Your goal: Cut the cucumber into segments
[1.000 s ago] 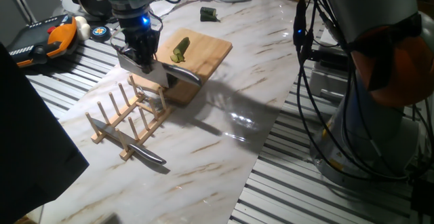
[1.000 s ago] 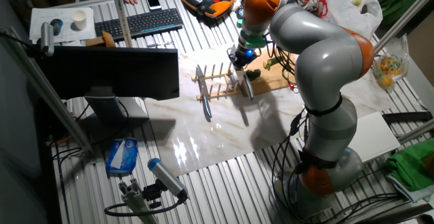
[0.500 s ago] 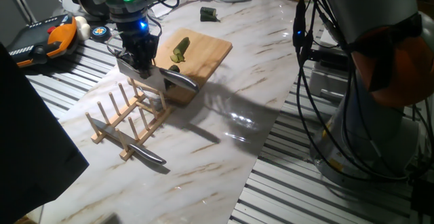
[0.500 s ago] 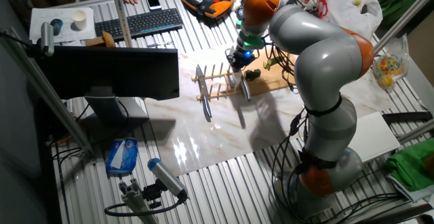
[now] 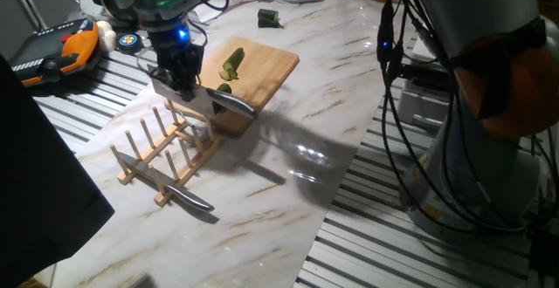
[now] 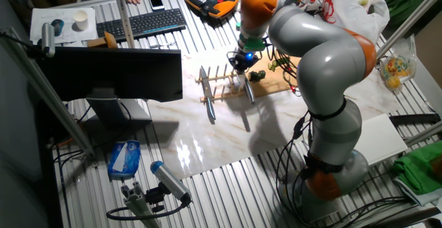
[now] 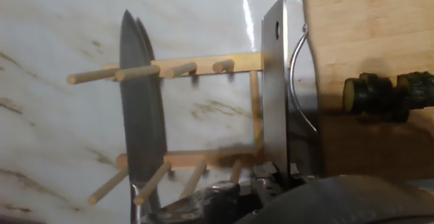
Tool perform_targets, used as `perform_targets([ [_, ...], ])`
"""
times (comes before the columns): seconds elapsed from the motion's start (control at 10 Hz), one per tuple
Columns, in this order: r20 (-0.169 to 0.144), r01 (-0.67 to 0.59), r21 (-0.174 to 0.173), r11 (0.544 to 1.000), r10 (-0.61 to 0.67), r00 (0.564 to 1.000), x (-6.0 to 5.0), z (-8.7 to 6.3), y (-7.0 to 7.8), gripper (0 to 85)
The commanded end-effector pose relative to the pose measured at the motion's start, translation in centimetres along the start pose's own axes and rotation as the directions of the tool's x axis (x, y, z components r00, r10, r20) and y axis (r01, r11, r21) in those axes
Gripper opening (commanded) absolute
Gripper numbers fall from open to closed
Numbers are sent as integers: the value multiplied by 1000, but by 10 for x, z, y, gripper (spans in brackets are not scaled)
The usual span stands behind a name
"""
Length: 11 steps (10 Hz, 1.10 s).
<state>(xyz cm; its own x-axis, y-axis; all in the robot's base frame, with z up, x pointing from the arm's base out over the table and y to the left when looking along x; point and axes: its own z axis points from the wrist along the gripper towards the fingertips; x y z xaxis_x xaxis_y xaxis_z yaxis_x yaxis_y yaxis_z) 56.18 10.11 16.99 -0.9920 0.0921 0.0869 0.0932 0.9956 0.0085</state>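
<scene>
The cucumber point(image 5: 232, 62) lies on the wooden board point(image 5: 271, 65), dark green with a pale cut end. A short segment point(image 5: 224, 88) lies by the board's near edge. In the hand view the segments point(image 7: 369, 95) show dark green with a pale cut face, right of the blade. My gripper point(image 5: 182, 80) is shut on a steel cleaver point(image 5: 188, 98) and holds it over the gap between the rack and the board, just left of the segments. The cleaver point(image 7: 274, 81) shows edge-on in the hand view, with the fingers point(image 7: 266, 175) at the bottom.
A wooden peg rack point(image 5: 162, 148) stands left of the board with a second knife point(image 5: 170, 189) lying across it; that knife point(image 7: 140, 115) also shows in the hand view. A small dark green stub point(image 5: 268, 16) lies at the far side. Cables and the robot base stand at the right.
My gripper and the cleaver have shifted slightly left, away from the board and toward the rack. The cucumber and the rack have not moved.
</scene>
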Motion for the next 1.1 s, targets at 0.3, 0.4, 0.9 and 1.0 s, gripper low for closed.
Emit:
perform_targets([
  [0.3,26,-5,25,1000,4,1000,8,3,7,7],
  [0.4,29,-13,28,1000,12,999,9,6,13,7],
  [0.9,18,-28,32,999,28,999,-3,11,18,7],
  [1.0,17,-33,32,999,32,999,-2,13,21,7],
])
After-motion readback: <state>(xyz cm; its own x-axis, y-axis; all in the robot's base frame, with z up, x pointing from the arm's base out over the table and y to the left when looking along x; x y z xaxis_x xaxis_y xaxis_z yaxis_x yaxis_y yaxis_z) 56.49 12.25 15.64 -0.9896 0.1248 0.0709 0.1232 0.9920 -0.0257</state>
